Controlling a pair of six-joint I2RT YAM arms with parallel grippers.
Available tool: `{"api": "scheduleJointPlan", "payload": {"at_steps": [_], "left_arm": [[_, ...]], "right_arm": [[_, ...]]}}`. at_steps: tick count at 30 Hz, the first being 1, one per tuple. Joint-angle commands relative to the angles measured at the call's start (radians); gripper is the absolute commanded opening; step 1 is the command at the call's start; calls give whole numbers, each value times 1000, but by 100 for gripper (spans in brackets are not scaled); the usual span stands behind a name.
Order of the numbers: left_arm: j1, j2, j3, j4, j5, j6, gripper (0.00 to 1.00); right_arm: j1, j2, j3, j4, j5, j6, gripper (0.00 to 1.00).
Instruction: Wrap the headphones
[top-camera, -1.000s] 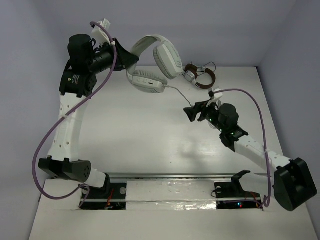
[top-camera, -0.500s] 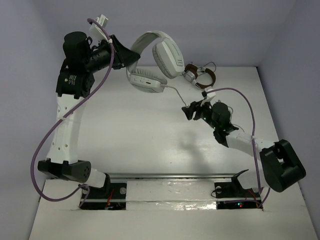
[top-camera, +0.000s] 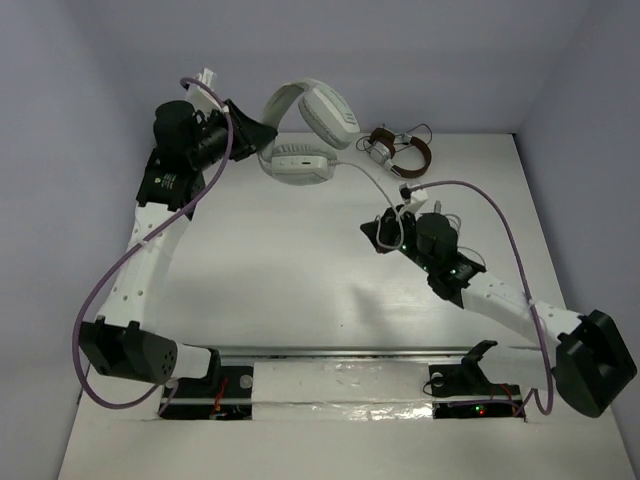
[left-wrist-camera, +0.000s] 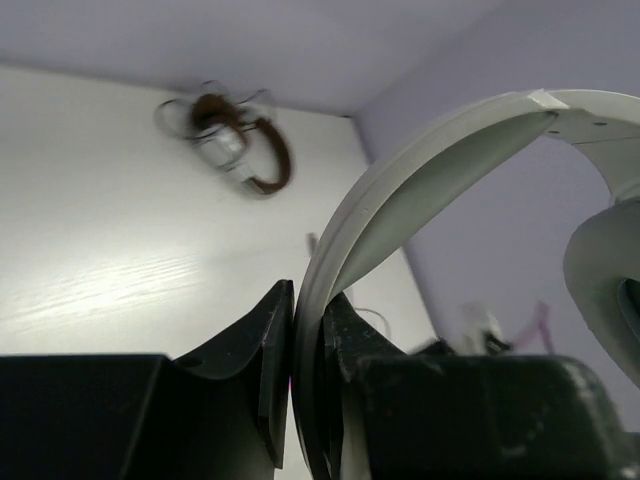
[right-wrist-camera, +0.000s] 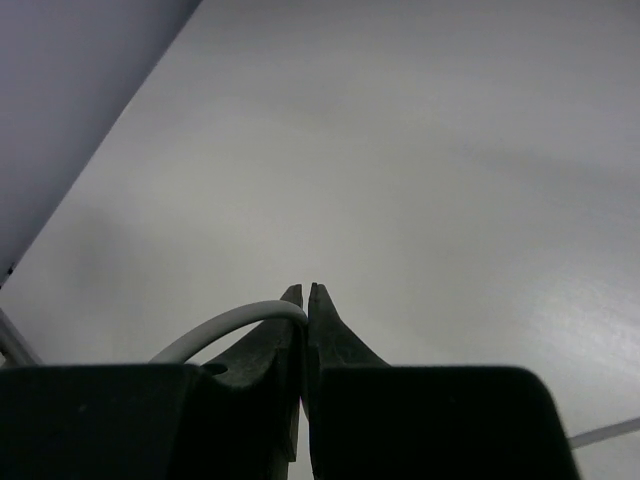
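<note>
The white headphones (top-camera: 305, 125) hang above the back of the table. My left gripper (top-camera: 262, 135) is shut on their wide headband (left-wrist-camera: 420, 170), which passes between the black fingers (left-wrist-camera: 308, 295) in the left wrist view. One big earcup lies flat, the other stands tilted behind it. The thin light-grey cable (top-camera: 368, 183) runs from the lower earcup down to my right gripper (top-camera: 378, 232). That gripper (right-wrist-camera: 305, 292) is shut on the cable (right-wrist-camera: 230, 325), which arcs out to the left of its tips.
Smaller brown-and-silver headphones (top-camera: 400, 148) with a dark cord lie at the back right of the table, also seen in the left wrist view (left-wrist-camera: 235, 150). Walls enclose the back and both sides. Purple arm cables loop beside each arm.
My right gripper has gone from open to shut on the cable and shifted slightly left. The left arm has come down a little, still holding the headband.
</note>
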Motion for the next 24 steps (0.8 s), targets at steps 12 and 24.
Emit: {"api": "scheduleJointPlan", "payload": {"at_steps": [12, 24], "left_arm": [[13, -30, -198, -58, -284, 228, 0], [-183, -135, -556, -84, -78, 358, 0]], "right_arm": [[76, -196, 585, -763, 717, -80, 0], [76, 137, 1146, -683, 764, -461, 0]]}}
